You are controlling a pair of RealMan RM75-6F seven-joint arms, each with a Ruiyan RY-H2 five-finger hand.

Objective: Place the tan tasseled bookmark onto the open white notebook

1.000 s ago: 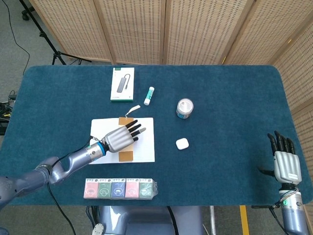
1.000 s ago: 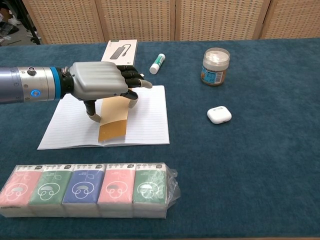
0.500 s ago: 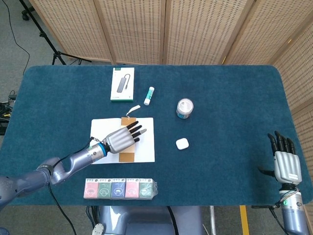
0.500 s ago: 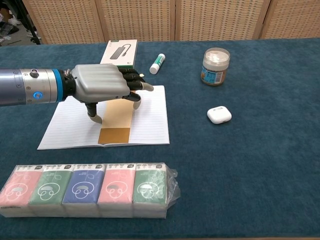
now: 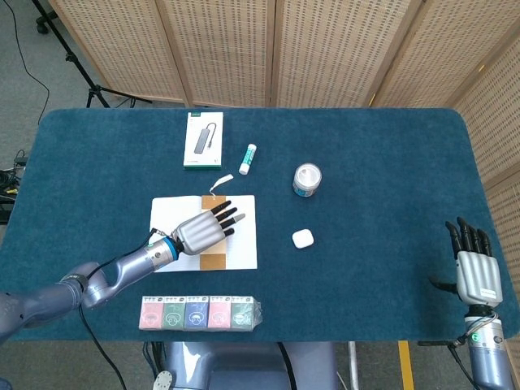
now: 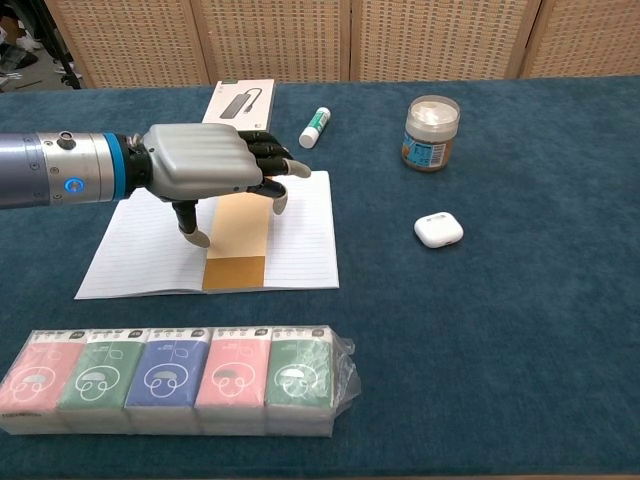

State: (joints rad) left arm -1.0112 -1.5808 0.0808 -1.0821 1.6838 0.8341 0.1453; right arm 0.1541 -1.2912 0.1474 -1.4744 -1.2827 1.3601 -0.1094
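The tan bookmark lies flat and straight along the middle of the open white notebook. In the head view its lower end shows on the notebook, and its white tassel trails past the top edge. My left hand hovers over the bookmark's upper half with fingers spread and thumb pointing down, holding nothing; it also shows as the left hand from above. My right hand hovers near the table's right front corner, fingers straight, empty.
A row of tissue packs lies along the front edge. Behind the notebook are a white adapter box and a glue stick. A small jar and a white earbud case sit to the right.
The bookmark went from tilted under my left hand's thumb to lying straight and flat on the notebook. The hand let it go and opened slightly.
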